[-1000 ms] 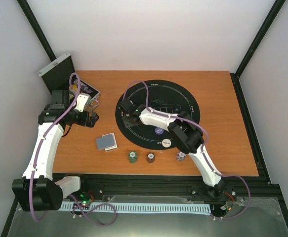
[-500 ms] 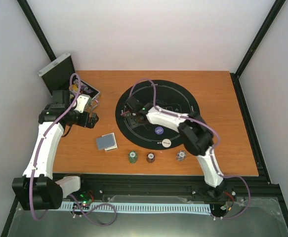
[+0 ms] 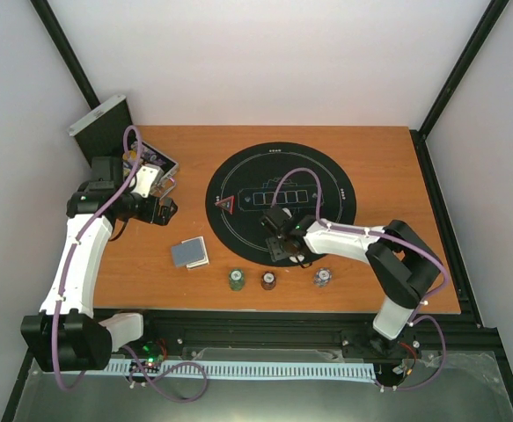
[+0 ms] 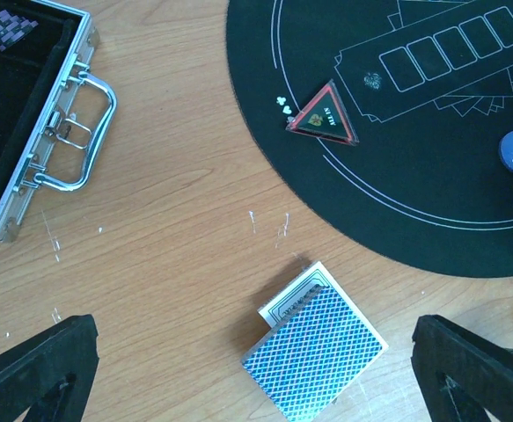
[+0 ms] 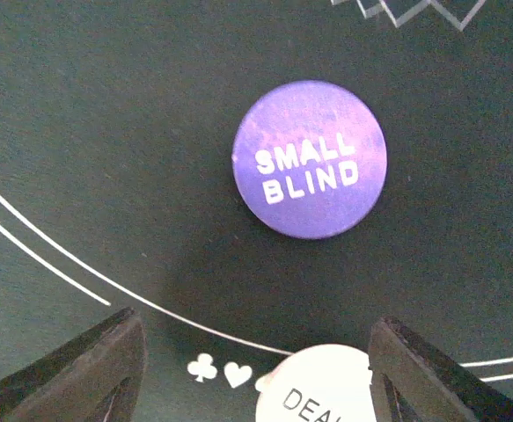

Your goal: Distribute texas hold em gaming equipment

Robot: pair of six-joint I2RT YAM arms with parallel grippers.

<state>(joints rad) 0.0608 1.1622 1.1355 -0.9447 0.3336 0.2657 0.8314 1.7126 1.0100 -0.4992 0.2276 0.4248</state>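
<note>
The red triangle marker (image 3: pixel 225 204) lies on the left of the round black mat (image 3: pixel 326 180); it also shows in the left wrist view (image 4: pixel 325 117). My right gripper (image 3: pixel 282 243) is open and empty, low over the mat's near part. Between and beyond its fingers (image 5: pixel 62 374) lie the purple "small blind" disc (image 5: pixel 309 171) and the white dealer disc (image 5: pixel 322 391). The grey-blue card deck (image 3: pixel 189 252) lies on the wood; it shows under my open left gripper (image 4: pixel 256 387). Green (image 3: pixel 236 280), brown-red (image 3: pixel 268 280) and purple-white (image 3: pixel 323 278) chips stand near the front edge.
The open silver case (image 3: pixel 105 123) stands at the back left corner, its handle (image 4: pixel 93 132) facing the mat. My left gripper (image 3: pixel 157 211) hovers between the case and the deck. Black frame posts stand at the table's sides.
My right gripper has left the red triangle on the mat's left side and swung right and nearer, over the purple and white discs. The left arm has barely moved.
</note>
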